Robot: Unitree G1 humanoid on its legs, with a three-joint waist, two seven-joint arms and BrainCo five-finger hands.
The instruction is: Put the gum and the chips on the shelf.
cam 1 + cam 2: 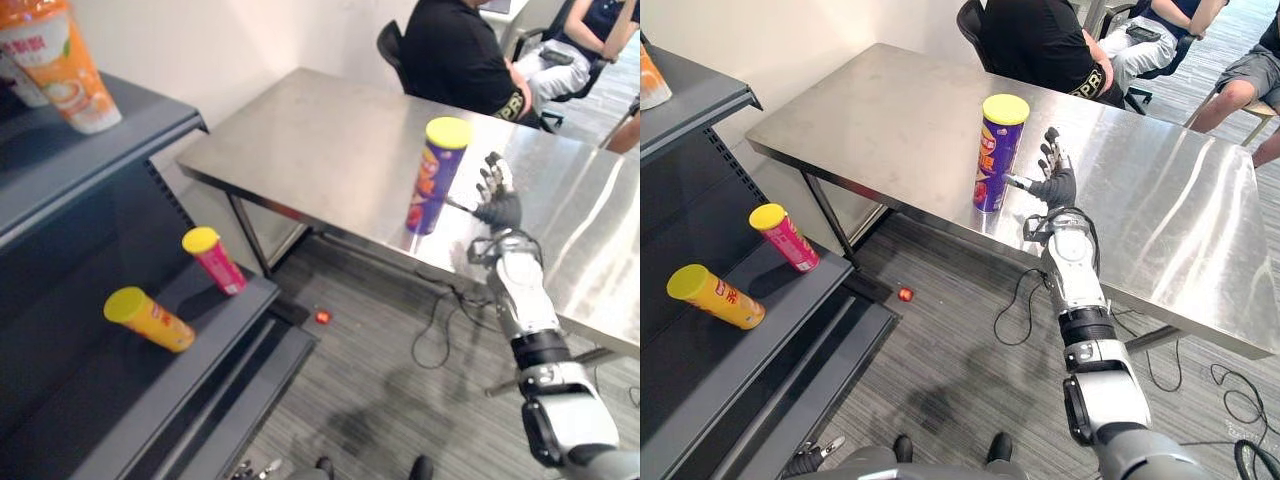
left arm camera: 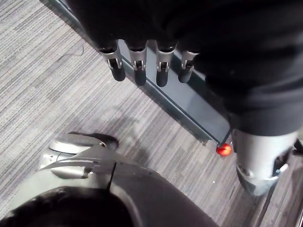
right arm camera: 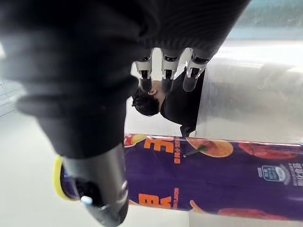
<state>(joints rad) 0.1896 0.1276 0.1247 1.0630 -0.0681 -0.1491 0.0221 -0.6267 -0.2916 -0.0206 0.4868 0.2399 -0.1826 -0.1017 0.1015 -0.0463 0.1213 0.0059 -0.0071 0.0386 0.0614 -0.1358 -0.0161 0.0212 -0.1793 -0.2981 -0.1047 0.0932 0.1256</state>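
A tall purple chips can (image 1: 436,176) with a yellow lid stands upright near the front edge of the steel table (image 1: 320,140). My right hand (image 1: 497,200) hovers just to its right, open, fingers straight and thumb reaching toward the can without closing on it. In the right wrist view the can (image 3: 213,175) fills the space past the thumb (image 3: 97,184). My left hand (image 2: 137,66) hangs open above the carpet by the shelf base, holding nothing. A small red round thing (image 1: 322,316) lies on the floor beside the shelf.
On the dark shelf's lower board (image 1: 200,360) stand a pink can (image 1: 215,260) and an orange can (image 1: 150,318), both with yellow lids. An orange cup (image 1: 60,65) stands on the upper board. People (image 1: 455,55) sit behind the table.
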